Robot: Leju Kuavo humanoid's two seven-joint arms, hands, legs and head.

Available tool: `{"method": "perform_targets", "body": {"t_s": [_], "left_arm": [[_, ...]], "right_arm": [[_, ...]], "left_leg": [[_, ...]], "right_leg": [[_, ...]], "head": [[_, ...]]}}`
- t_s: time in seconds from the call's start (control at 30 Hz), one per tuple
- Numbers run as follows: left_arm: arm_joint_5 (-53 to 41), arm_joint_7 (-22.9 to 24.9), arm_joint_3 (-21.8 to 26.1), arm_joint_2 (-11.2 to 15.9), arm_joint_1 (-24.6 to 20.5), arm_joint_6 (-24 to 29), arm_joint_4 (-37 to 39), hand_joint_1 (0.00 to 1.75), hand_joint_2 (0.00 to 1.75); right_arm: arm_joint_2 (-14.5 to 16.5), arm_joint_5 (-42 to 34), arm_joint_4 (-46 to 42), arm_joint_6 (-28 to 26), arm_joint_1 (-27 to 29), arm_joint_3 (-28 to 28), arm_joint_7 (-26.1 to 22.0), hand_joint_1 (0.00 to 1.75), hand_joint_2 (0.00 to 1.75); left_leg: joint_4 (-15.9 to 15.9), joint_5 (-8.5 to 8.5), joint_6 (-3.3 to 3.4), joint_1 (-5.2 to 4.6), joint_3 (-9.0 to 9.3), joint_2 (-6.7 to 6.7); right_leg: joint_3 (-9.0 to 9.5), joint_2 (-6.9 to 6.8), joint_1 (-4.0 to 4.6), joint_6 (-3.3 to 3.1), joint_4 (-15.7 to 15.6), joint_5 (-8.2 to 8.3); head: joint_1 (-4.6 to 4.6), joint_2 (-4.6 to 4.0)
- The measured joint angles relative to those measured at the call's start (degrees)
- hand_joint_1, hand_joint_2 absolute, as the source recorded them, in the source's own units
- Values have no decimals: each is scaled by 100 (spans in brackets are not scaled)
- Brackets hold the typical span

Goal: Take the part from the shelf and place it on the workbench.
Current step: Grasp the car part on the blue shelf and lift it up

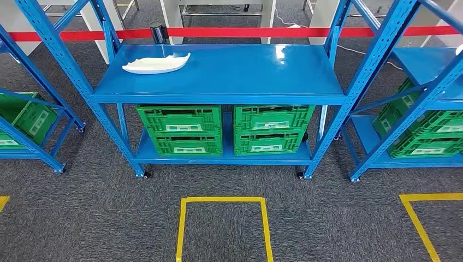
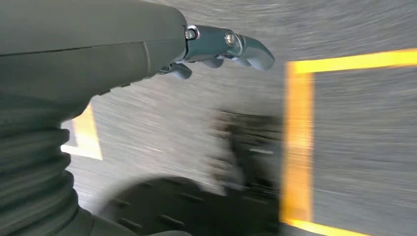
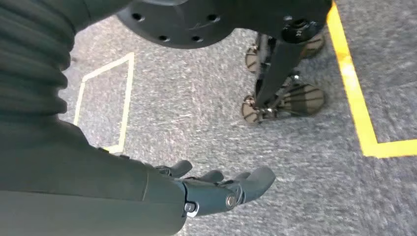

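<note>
White moulded part (image 1: pixel 155 63) lies flat at the blue shelf (image 1: pixel 229 76) top's left rear; I judge it light, rigid and thin-edged. I would grip its thicker middle. Left hand (image 2: pixel 221 49) and right hand (image 3: pixel 216 189) hang empty, fingers loosely apart.

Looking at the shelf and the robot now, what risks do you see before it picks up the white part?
1. The white part lies near the back left of the blue shelf top, beside an upright post; a reaching arm might strike the post.
2. The part looks thin and flat, so fingers may struggle to get under it.
3. The left hand and right hand hang over the floor, so a long reach remains.
</note>
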Motion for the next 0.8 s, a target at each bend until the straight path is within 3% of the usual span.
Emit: {"method": "perform_targets", "body": {"t_s": [0.17, 0.27, 0.33, 0.47, 0.63, 0.8], "left_arm": [[610, -1189, 259, 19, -309, -54, 134, 0, 0], [519, -1946, 379, 102, -552, -56, -4, 0, 0], [329, -2210, 448, 184, -778, -49, -311, 0, 0], [41, -2074, 624, 284, -1112, -2, -981, 0, 0], [-303, -2280, 750, 273, -1091, -168, -1728, 0, 0], [-898, -1461, 602, 120, -821, -181, -4200, 0, 0]], "right_arm": [[114, 1703, 190, 4, -228, -1035, -136, 0, 0], [158, 1774, 266, 10, -273, -1343, -96, 0, 0], [178, 1786, 292, 10, -298, -1489, -84, 0, 0], [200, 1803, 317, 10, -333, -1667, -83, 0, 0], [217, 1813, 349, 8, -333, -1825, -116, 0, 0], [262, 1780, 379, 8, -330, -1955, -240, 0, 0]], "left_leg": [[0, 1, -2, 1, 19, -5], [0, 12, -7, 3, 29, -20], [0, 17, -11, 5, 29, -35], [-6, 18, -14, 4, 40, -40], [-6, 18, -13, 4, 41, -36], [-6, 18, -13, 3, 37, -38]], "right_leg": [[16, -5, 0, 0, 0, 0], [13, -14, 2, -1, 0, 1], [18, -27, 3, -2, 1, 2], [37, -27, 3, -3, 2, 3], [27, -25, 2, -3, 2, 3], [29, -27, 1, -3, 2, 3]], "head": [[0, 0], [0, 0], [1, 0], [0, 0], [0, 0], [0, 0]]}}
